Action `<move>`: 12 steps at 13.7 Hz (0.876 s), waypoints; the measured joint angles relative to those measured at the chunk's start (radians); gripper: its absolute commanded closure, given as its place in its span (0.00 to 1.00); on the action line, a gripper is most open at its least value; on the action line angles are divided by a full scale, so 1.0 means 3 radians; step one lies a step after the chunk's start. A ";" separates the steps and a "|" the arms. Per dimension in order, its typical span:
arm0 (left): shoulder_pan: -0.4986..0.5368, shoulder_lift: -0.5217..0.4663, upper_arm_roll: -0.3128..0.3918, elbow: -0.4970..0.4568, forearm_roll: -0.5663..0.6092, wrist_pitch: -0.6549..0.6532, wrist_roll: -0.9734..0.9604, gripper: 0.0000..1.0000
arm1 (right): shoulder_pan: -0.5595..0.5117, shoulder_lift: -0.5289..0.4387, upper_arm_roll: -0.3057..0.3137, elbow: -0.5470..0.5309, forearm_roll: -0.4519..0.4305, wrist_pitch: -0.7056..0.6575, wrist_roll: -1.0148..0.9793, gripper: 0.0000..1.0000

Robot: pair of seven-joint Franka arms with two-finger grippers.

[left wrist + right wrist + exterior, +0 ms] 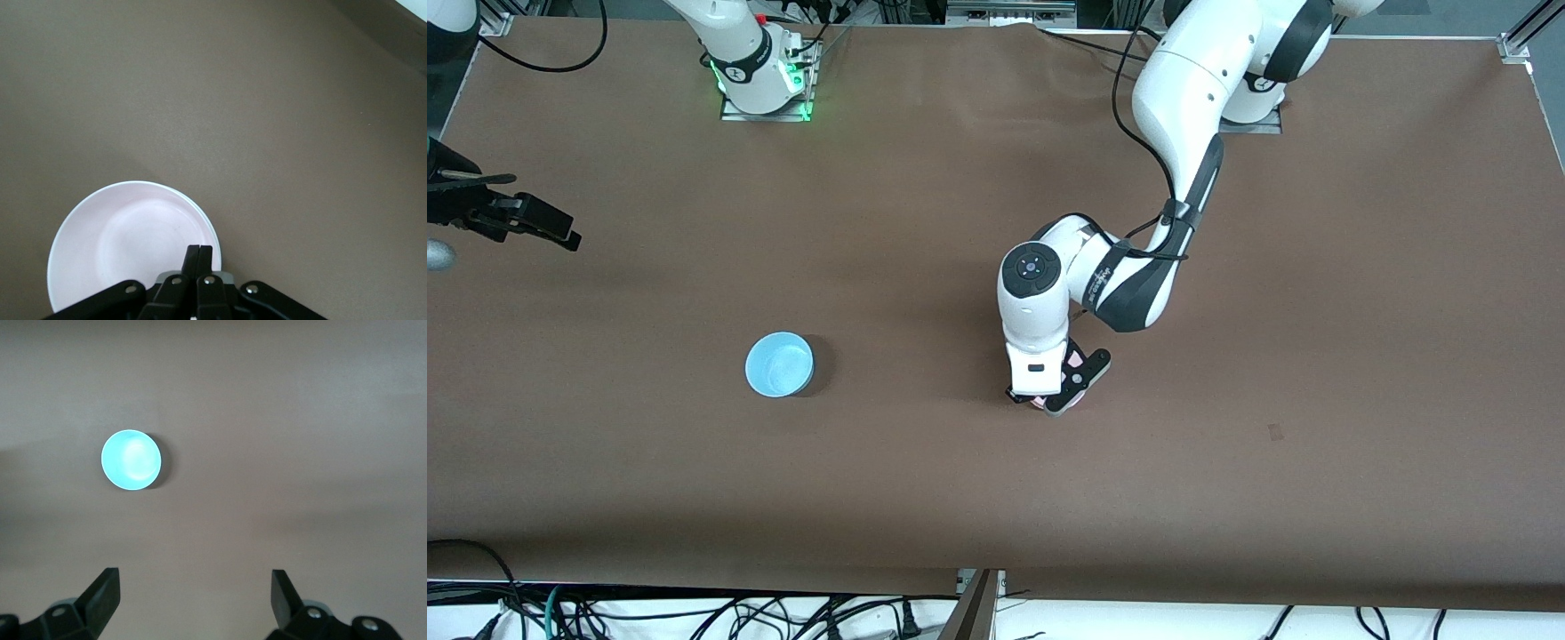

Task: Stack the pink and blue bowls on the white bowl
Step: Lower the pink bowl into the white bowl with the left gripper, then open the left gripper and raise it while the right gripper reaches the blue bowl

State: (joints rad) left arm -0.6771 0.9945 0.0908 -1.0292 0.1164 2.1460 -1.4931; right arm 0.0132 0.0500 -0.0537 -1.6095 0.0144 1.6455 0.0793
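The pale pink bowl (127, 243) sits on the brown table under my left gripper (199, 257). A thin white rim (215, 235) shows just outside its edge, as of the white bowl nested beneath it. The left gripper is shut above the pink bowl's rim. In the front view this gripper (1060, 391) hides nearly all of the bowl, and only a pink sliver (1076, 360) shows. The light blue bowl (780, 364) stands alone toward the right arm's end and also shows in the right wrist view (131, 459). My right gripper (516, 218) (193, 587) is open and empty, high over that end of the table.
The brown table (1227, 462) spreads wide around both bowls. The right arm's base (763, 84) glows green at the table's edge by the robots. Cables (694, 613) lie below the table edge nearest the front camera.
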 measured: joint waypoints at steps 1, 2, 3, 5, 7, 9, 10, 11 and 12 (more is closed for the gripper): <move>-0.0003 0.0011 0.0001 0.0000 0.0000 0.0025 -0.0024 1.00 | 0.0000 0.0000 0.0000 0.0000 0.0000 0.0000 0.0000 0.00; -0.0011 0.0022 0.0004 0.0001 0.0000 0.0058 -0.0051 1.00 | 0.0000 0.0000 0.0000 0.0000 0.0000 0.0000 0.0000 0.00; -0.0020 0.0031 0.0007 0.0001 0.0000 0.0108 -0.0082 1.00 | 0.0000 0.0000 0.0000 0.0000 0.0000 0.0000 0.0000 0.00; -0.0035 0.0054 0.0017 0.0001 0.0000 0.0201 -0.0167 1.00 | 0.0000 0.0000 0.0000 0.0000 0.0000 0.0000 0.0000 0.00; -0.0051 0.0078 0.0030 0.0003 0.0000 0.0243 -0.0194 1.00 | 0.0000 0.0000 0.0000 0.0000 0.0000 0.0000 0.0000 0.00; -0.0067 0.0102 0.0040 0.0003 0.0000 0.0244 -0.0202 1.00 | 0.0000 0.0000 0.0000 0.0000 0.0000 0.0000 0.0000 0.00; -0.0079 0.0117 0.0059 0.0003 0.0000 0.0244 -0.0205 1.00 | 0.0000 0.0000 0.0000 0.0000 0.0000 0.0000 0.0000 0.00; -0.0092 0.0132 0.0079 0.0003 0.0000 0.0245 -0.0208 1.00 | 0.0000 0.0000 0.0000 0.0000 0.0000 0.0000 0.0000 0.00; -0.0101 0.0144 0.0092 0.0003 0.0000 0.0246 -0.0210 1.00 | 0.0000 0.0000 0.0000 0.0000 0.0000 0.0000 0.0000 0.00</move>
State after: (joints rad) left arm -0.7074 1.0376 0.1185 -1.0282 0.1164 2.2198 -1.5562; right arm 0.0132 0.0500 -0.0537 -1.6095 0.0144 1.6455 0.0793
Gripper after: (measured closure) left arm 0.991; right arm 0.000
